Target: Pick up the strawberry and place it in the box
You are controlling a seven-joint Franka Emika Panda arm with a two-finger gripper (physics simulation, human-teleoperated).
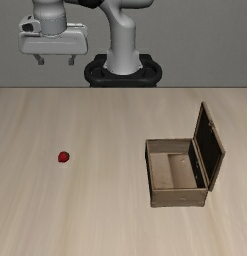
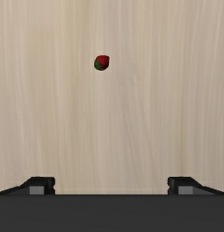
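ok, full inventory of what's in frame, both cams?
strawberry: 1, red with a green end, on the table toward the exterior view's left, well apart from the box
wooden box: 1, brown, on the table toward the exterior view's right, lid open and standing up
table: 1, light wood, under both
wall: 1, grey, behind the robot
robot base: 1, black, at the table's far edge
arm: 1, white, rising from the base
gripper: 1, light grey, fingers apart, raised above the table, holding nothing

Table [image 1: 55,210] pale matt wood grain; box [image 1: 177,196] dark brown wood; strawberry [image 1: 63,157] glossy.
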